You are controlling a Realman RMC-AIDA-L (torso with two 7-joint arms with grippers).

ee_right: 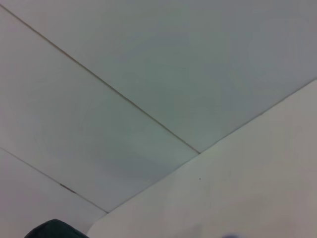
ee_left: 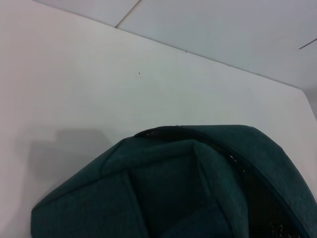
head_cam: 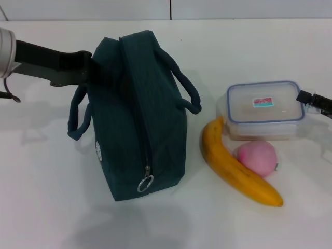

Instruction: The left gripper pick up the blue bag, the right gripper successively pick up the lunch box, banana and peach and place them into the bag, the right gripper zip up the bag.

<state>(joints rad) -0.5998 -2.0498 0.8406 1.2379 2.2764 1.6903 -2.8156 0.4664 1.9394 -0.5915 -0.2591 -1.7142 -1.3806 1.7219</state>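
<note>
A: Head view. Bag [head_cam: 136, 111] stands mid-desk, zip open, ring pull [head_cam: 145, 183] toward the near edge. Left gripper [head_cam: 78, 67] is at the bag's far-left end; finger spread can't be told.

B: Right gripper [head_cam: 314, 101]?

A: At the right edge, just beside the box [head_cam: 264, 110]; its spread can't be told either. Banana [head_cam: 236, 166] and peach [head_cam: 257, 158] lie touching in front of the box.

B: Left wrist view?

A: Bag's end [ee_left: 188, 183] fills its lower part, close.

B: Right wrist view?

A: Desk [ee_right: 247, 188] and wall; sliver of bag.

B: Risks?

A: A shallow fabric grip could slip. The banana crowds the box.
</note>
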